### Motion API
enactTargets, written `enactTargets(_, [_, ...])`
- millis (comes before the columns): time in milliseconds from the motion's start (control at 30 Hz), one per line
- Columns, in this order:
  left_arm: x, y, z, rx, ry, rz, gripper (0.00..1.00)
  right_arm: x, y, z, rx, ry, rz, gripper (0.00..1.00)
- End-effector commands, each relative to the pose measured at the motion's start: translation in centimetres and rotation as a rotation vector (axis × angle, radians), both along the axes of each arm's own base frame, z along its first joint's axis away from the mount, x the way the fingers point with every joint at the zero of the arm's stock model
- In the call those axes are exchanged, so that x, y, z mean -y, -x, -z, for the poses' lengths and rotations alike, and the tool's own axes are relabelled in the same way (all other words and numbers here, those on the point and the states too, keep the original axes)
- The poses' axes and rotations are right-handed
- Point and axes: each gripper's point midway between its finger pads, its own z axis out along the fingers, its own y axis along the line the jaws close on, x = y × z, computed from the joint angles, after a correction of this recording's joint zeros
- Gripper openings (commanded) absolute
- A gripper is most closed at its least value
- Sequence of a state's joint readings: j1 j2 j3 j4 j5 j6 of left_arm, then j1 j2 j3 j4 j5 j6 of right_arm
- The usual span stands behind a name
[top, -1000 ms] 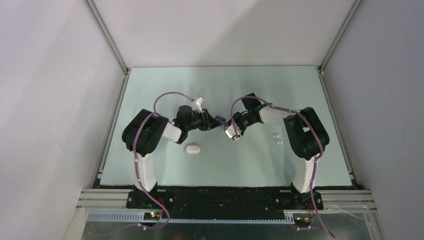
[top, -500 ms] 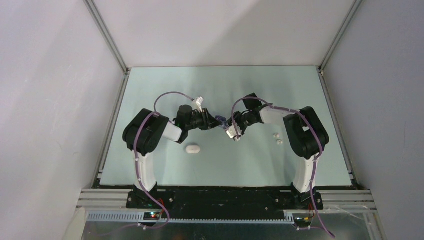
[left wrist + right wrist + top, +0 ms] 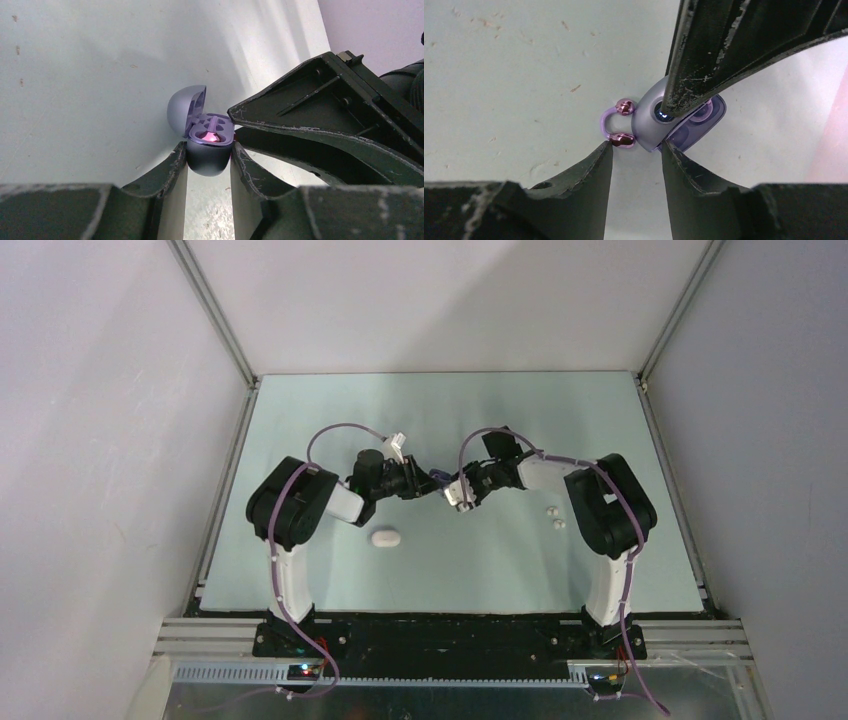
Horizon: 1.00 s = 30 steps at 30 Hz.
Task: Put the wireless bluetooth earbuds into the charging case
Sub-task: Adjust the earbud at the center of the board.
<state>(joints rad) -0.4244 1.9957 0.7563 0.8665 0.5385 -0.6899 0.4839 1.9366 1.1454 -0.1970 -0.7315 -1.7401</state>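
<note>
The purple charging case (image 3: 208,161) stands between my left gripper's (image 3: 207,148) fingers, which are shut on its body. Its lid (image 3: 186,107) is swung open, and a purple earbud (image 3: 210,135) glows pink in a socket. In the top view the case (image 3: 438,478) sits between both grippers. My right gripper (image 3: 636,146) is open; its fingertips (image 3: 607,148) touch the case's pink-ended loop (image 3: 617,125) and the edge of the lid (image 3: 647,122). Two white earbuds (image 3: 555,517) lie on the mat to the right. A closed white case (image 3: 385,537) lies below the left arm.
My left finger (image 3: 704,50) crosses the top of the right wrist view, and my right finger (image 3: 320,125) fills the right of the left wrist view. The pale mat (image 3: 450,570) ends at metal rails and grey walls on three sides.
My right gripper has turned a little at the purple case. My left gripper has kept its hold on the case.
</note>
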Motion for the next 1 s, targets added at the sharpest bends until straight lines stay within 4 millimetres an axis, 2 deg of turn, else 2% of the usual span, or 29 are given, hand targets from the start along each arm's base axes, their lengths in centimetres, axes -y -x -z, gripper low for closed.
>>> enactTargets(0, [0.2, 0.3, 1.3, -0.025, -0.027, 0.012, 0.0, -2.2, -0.7, -3.8, -0.011, -0.118, 0.073, 0.45])
enactTargets(300, [0.2, 0.4, 1.4, -0.025, -0.028, 0.019, 0.0, -2.2, -1.4, -5.3, -0.087, -0.159, 0.21, 0.43])
enactTargets(467, [0.3, 0.3, 1.3, -0.022, -0.027, 0.019, 0.0, -2.0, -0.9, -5.2, -0.121, -0.149, 0.223, 0.43])
enactTargets(600, [0.3, -0.1, 1.0, -0.01, -0.024, 0.014, 0.0, -2.1, -0.4, -6.4, -0.179, -0.181, 0.254, 0.4])
enactTargets(700, [0.3, -0.5, 0.9, -0.006, -0.02, 0.007, 0.0, -2.3, 1.4, -7.6, -0.237, -0.19, 0.238, 0.36])
enactTargets(767, [0.1, -0.6, 0.9, -0.012, -0.015, -0.002, 0.0, -2.6, 3.4, -7.7, -0.308, -0.176, 0.216, 0.32])
enactTargets(833, [-0.3, -0.8, 0.9, -0.019, -0.01, -0.013, 0.0, -2.7, 6.2, -6.9, -0.382, -0.122, 0.17, 0.26])
enactTargets(900, [-0.7, -0.9, 0.9, -0.023, -0.008, -0.019, 0.0, -3.1, 7.9, -6.0, -0.416, -0.078, 0.15, 0.25])
enactTargets(967, [-1.2, -1.1, 0.9, -0.027, -0.006, -0.034, 0.0, -3.5, 8.7, -5.1, -0.433, -0.042, 0.155, 0.26])
